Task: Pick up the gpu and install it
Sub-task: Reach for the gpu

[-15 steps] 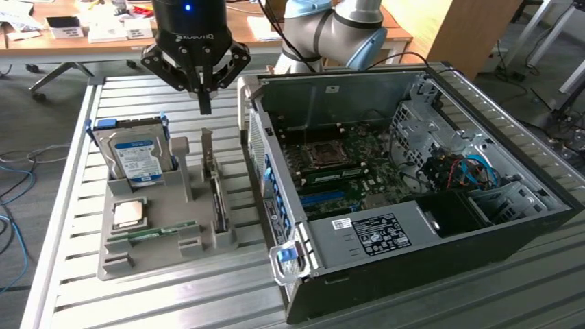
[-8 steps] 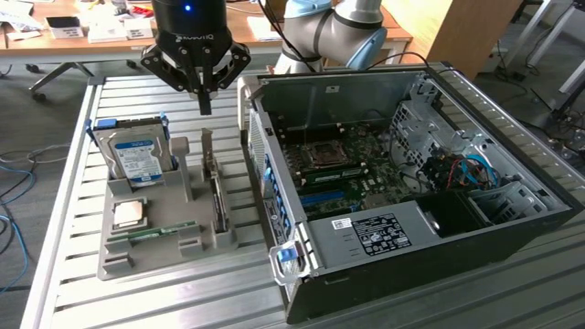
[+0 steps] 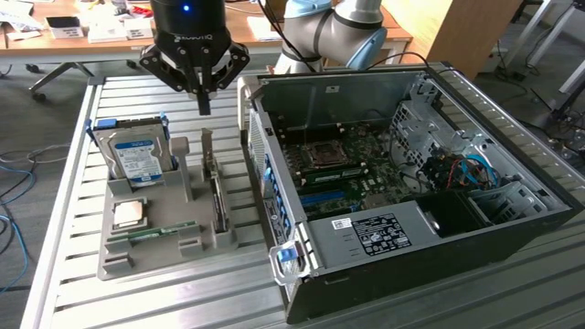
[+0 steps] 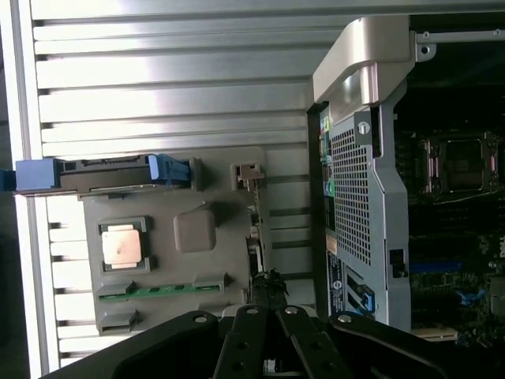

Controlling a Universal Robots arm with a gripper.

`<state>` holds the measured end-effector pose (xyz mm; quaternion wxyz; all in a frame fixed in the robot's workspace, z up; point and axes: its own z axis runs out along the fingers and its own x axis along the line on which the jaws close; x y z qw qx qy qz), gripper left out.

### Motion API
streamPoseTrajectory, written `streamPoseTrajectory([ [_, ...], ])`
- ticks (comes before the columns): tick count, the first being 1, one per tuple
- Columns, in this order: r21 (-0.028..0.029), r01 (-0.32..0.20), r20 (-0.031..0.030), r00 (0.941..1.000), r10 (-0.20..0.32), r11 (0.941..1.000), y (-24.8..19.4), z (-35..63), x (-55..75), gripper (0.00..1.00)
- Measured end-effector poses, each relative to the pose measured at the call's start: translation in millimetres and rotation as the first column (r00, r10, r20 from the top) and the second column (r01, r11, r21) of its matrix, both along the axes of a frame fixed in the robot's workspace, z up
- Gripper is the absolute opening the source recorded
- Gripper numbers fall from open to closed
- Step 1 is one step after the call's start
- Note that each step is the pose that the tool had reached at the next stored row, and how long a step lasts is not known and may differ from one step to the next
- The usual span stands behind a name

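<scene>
I'm looking at one slatted metal desk (image 3: pixel 137 301), with its edges running out of frame. On it one open computer case (image 3: pixel 412 281) is lying on its side and showing me the mainboard (image 3: pixel 357 171). The bottom of the exterior view is just below the case's near corner. One arm (image 3: pixel 338 27) is rising behind the case, which is hiding its base.

To the exterior view's left of the case one grey holder (image 3: pixel 151 257) is sitting, carrying four parts. One hard drive (image 3: pixel 137 157) is standing upright. One gpu (image 3: pixel 218 199) is standing on edge in the slot nearest the case. One square processor (image 3: pixel 130 214) is lying flat and one green memory stick (image 3: pixel 160 229) is standing on its long edge. I'm seeing the gpu edge-on, so its fan face is hard to make out.

The pincer (image 3: pixel 204 106) is hanging above the holder, nearest the gpu's bracket end but apart from it. Its fingers are pressed together, gripping nothing. In the wrist view they are covering one end of the card.
</scene>
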<state>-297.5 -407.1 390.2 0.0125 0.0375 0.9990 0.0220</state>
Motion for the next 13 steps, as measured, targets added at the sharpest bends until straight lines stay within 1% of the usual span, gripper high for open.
streamPoseTrajectory([
  [2,0.0000,0.000,0.0001,1.0000,0.000,1.0000,-0.8,0.0,-1.7,0.11],
  [3,0.0001,0.000,-0.0001,1.0000,0.000,1.0000,-1.9,0.0,-2.2,0.11],
  [10,-0.0002,0.000,-0.0001,1.0000,0.000,1.0000,-14.6,0.0,-3.0,0.11],
  [13,-0.0015,0.000,0.0000,1.0000,0.000,1.0000,-18.3,-0.1,-3.0,0.11],
])
